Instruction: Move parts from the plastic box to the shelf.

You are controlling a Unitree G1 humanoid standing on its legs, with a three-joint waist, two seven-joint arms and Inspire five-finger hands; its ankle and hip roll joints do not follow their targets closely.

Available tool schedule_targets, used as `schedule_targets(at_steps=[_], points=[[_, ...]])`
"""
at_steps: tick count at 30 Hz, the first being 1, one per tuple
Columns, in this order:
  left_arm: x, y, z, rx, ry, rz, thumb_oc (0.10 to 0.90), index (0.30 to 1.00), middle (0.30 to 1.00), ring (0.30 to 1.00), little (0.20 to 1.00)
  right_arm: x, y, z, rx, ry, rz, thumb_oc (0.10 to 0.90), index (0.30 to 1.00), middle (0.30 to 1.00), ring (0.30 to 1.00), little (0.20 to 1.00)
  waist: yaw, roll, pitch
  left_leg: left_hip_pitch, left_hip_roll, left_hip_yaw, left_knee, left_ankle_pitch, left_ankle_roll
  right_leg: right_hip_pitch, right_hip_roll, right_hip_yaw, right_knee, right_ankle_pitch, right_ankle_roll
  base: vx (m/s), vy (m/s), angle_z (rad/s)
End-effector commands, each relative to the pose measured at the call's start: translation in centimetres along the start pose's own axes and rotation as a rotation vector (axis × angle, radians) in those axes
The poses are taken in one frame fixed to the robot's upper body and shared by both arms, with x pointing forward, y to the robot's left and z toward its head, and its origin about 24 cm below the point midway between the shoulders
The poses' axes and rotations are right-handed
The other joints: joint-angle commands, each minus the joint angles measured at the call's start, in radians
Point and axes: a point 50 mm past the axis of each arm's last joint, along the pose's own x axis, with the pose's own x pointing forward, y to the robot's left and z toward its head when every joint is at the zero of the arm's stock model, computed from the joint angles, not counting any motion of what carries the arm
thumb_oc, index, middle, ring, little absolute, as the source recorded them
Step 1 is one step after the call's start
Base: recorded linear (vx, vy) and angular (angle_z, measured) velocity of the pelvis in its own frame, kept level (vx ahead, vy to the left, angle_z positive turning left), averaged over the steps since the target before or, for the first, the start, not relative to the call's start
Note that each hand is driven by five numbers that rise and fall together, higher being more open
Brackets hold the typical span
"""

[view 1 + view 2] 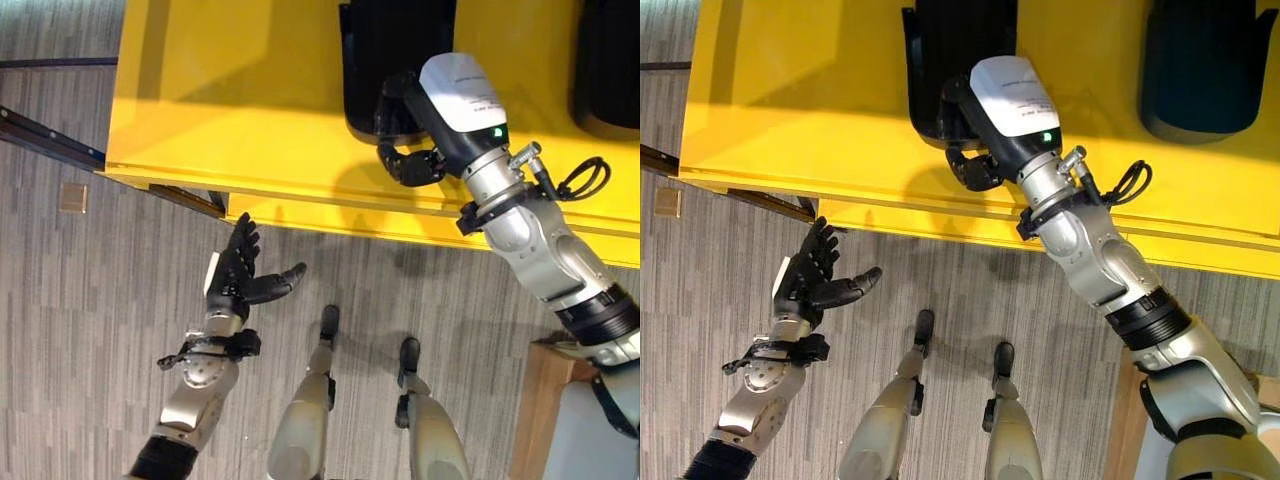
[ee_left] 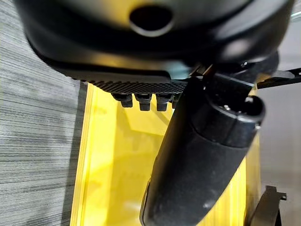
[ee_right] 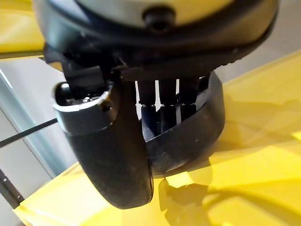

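Robot hand on the left (image 1: pixel 238 272) hangs out over the grey striped carpet floor (image 1: pixel 90 330), just short of the yellow shelf's (image 1: pixel 250 90) front edge, its dark fingers straight and spread, thumb sticking out sideways, holding nothing. Its wrist view looks along the thumb toward the glossy yellow surface.

Farther in, the right robot hand (image 1: pixel 975 165) reaches onto the yellow shelf, the silver-grey arm slanting up from the lower right with a white-capped wrist housing above. Its fingers are curled at the near rim of a dark, smooth-walled plastic bin (image 1: pixel 960 60) with rounded corners, standing on the shelf. In the right wrist view the fingers (image 3: pixel 162 113) hook down inside the bin's curved black wall with the thumb outside it, so the hand looks clamped on that rim. What lies inside the bin I cannot tell.

A second dark bin (image 1: pixel 1205 70) stands on the shelf well off to the right of the first. A wooden-sided box stands on the floor at the near right.
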Motion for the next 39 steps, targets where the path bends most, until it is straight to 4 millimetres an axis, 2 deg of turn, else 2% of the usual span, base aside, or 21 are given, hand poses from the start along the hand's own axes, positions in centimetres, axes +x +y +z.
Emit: schedule_targets(at_steps=[1, 16, 27, 39], points=[[0.1, 0.8, 3.6, -0.045, -0.208, 0.029, 0.900, 1.000, 1.000, 1.000, 1.000, 2.2, -4.6, 3.4, -0.085, -0.210, -0.163, 0.400, 0.300, 0.300, 0.300, 0.300, 0.010, -0.072, -0.051, 0.085, 0.071, 0.063, -0.007, -0.053, -0.071, 0.013, -0.049, 0.047, -0.032, 0.075, -0.022, 0.00, 0.000, 0.00], [0.4, 0.6, 3.7, -0.052, -0.215, 0.043, 0.900, 1.000, 1.000, 1.000, 1.000, 2.7, -5.7, 3.0, -0.110, -0.182, -0.231, 0.400, 0.300, 0.300, 0.300, 0.300, 0.008, -0.073, -0.048, 0.082, 0.069, 0.075, -0.007, -0.062, -0.071, 0.013, -0.055, 0.049, -0.045, 0.076, -0.020, 0.00, 0.000, 0.00], [0.3, 0.8, 3.8, -0.056, -0.220, 0.052, 0.900, 1.000, 1.000, 1.000, 1.000, 3.7, -7.0, 3.0, -0.166, -0.185, -0.248, 0.400, 0.300, 0.300, 0.300, 0.300, 0.008, -0.076, -0.044, 0.080, 0.070, 0.081, -0.007, -0.065, -0.069, 0.002, -0.056, 0.059, -0.037, 0.077, -0.021, 0.00, 0.000, 0.00], [0.3, 0.9, 3.9, -0.060, -0.224, 0.055, 0.900, 1.000, 1.000, 1.000, 1.000, 4.4, -7.4, 2.5, -0.184, -0.157, -0.251, 0.400, 0.300, 0.300, 0.300, 0.300, 0.005, -0.076, -0.040, 0.080, 0.073, 0.082, -0.007, -0.066, -0.068, -0.009, -0.054, 0.068, -0.029, 0.076, -0.022, 0.00, -0.002, -0.01]])
